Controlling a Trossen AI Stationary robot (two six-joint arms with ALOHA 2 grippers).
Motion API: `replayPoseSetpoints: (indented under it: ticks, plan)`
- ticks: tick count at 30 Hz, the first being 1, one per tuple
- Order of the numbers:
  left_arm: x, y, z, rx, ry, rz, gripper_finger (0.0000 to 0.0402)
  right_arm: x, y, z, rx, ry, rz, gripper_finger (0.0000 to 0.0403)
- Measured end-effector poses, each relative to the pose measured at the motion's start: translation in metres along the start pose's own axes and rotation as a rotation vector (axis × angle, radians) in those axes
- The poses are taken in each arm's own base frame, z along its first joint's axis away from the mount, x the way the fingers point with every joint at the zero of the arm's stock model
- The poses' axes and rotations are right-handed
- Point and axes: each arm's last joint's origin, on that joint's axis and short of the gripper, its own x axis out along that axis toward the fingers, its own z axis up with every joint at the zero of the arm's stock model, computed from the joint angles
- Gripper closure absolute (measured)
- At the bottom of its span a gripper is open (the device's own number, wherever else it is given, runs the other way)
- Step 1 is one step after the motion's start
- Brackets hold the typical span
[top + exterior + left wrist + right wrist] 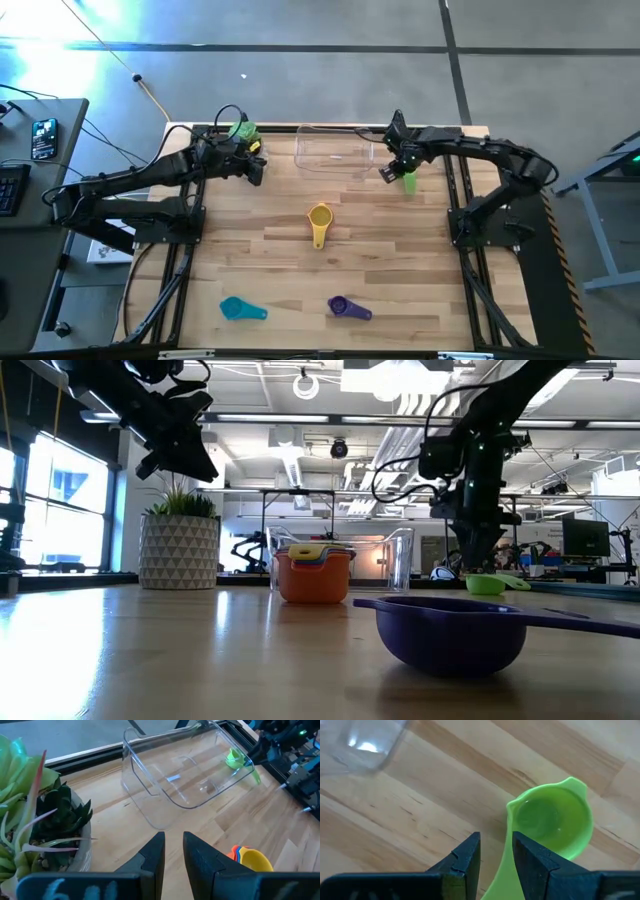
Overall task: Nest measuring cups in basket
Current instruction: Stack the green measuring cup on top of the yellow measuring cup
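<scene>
The green measuring cup [552, 822] sits on the wood beside the right end of the clear basket [335, 150], which stands at the table's far side. My right gripper [496, 851] hovers low over the green cup [409, 181], not yet shut on its handle. A nested stack with a yellow cup [319, 222] on top and an orange cup [313, 578] outermost rests mid-table. The teal cup [240, 309] and the purple cup [348, 308] lie near the front edge. My left gripper [173, 847] hangs slightly open by the plant pot, touching nothing. My right gripper has the green cup's handle [502, 870] between its two parted fingers, which lie across the handle and slant down from above. The bowl [555, 817] sticks out beyond the fingertips, mouth up. In the low view the cup [485, 585] sits at table level.
A white patterned pot with a green plant [180, 550] stands at the far left corner, right beside my left gripper. The purple cup [455, 630] is close to the low camera. Bare wood lies between the stack and the basket [185, 775].
</scene>
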Motion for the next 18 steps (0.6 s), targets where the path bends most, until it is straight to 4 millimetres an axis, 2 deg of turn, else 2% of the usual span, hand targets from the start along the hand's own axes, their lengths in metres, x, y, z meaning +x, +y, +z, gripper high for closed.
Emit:
replayPoseSetpoints:
  ticks: [13,18]
  plan:
    - [0.000,0.000,0.000,0.001,0.000,-0.001,0.0342,0.024,0.001,0.002,-0.029,0.070,-0.069,0.0300]
    - [0.000,0.000,0.000,0.000,0.000,-0.001,0.0342,0.029,0.001,0.002,-0.012,0.080,-0.092,0.0325]
